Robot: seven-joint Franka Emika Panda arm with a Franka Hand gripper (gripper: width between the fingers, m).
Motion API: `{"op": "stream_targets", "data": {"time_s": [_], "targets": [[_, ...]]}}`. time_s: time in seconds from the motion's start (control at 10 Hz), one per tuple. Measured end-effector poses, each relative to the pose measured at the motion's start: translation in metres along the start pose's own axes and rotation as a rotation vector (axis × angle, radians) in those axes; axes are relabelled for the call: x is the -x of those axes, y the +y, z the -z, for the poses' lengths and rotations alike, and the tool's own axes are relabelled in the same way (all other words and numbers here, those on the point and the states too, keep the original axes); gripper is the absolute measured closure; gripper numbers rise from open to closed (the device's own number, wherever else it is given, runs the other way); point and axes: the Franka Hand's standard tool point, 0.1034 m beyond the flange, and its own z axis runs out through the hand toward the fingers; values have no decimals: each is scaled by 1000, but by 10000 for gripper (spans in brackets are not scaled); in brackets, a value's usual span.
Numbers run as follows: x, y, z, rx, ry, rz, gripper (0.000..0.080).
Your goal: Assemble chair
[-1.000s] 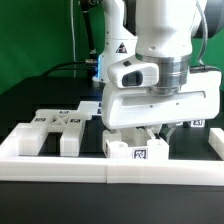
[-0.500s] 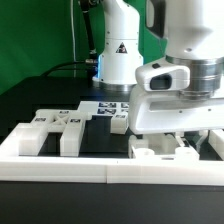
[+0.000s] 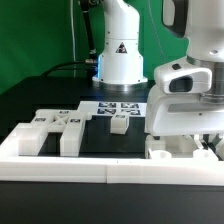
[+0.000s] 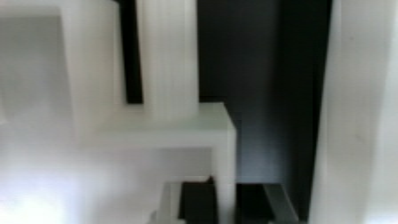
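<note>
My gripper (image 3: pixel 190 138) hangs low at the exterior view's right, just behind the front border wall (image 3: pixel 80 166). Its big white hand covers most of a small white chair block (image 3: pixel 168 150) below it. The dark fingertips (image 4: pixel 199 203) stand close together, shut, with white chair plastic (image 4: pixel 169 150) right in front of them; I cannot tell whether they touch it. A wide pronged chair piece (image 3: pixel 50 128) lies at the exterior view's left. A small cube-like leg (image 3: pixel 118 124) sits mid-table.
The marker board (image 3: pixel 118 106) lies flat behind the small leg. The robot's white base (image 3: pixel 122 50) stands at the back, in front of a green curtain. The low white wall runs along the whole front edge.
The gripper has travelled to the exterior view's right along the front wall. The small tagged block under it has shifted right with it. The other parts have stayed put.
</note>
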Motion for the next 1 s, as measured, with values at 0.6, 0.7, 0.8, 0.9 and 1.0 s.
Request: {"op": "stream_targets", "data": {"time_s": [0.6,0.7,0.8,0.9,1.0], "targets": [[0,-14,-1,4,0,0,765],[0,-14,-1,4,1,0,765],[0,-14,-1,4,1,0,765],[0,-14,-1,4,0,-1,765],[0,-8,-1,9,0,-7,765]]}}
